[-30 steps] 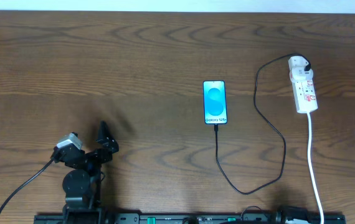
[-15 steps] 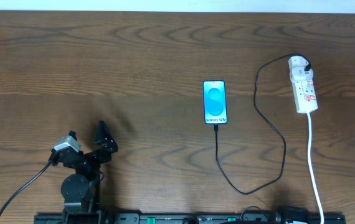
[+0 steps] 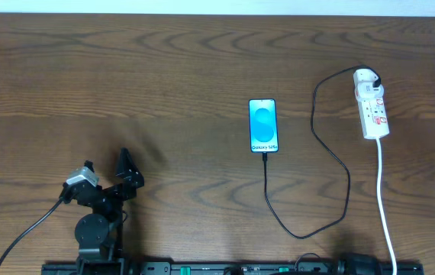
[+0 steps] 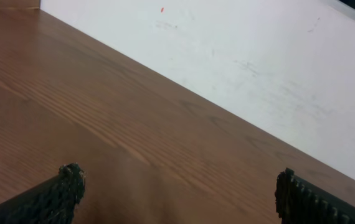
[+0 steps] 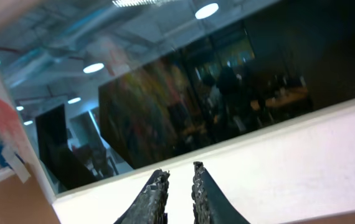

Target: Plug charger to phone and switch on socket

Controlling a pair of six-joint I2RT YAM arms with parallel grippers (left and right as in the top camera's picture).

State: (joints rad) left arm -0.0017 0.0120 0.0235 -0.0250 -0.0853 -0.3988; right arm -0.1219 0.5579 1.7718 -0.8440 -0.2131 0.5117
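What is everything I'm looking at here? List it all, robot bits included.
table: one, brown wood, fills the overhead view
phone: one, blue screen with black edges, table centre
charger: one, thin black cable, loops from the phone's near end to the socket's far end
socket: one, white strip with white cord, right side
wall: one, white, beyond the table edge
left gripper: one, black, open, empty, near left
right gripper: one, black, slightly open, empty, outside the overhead view
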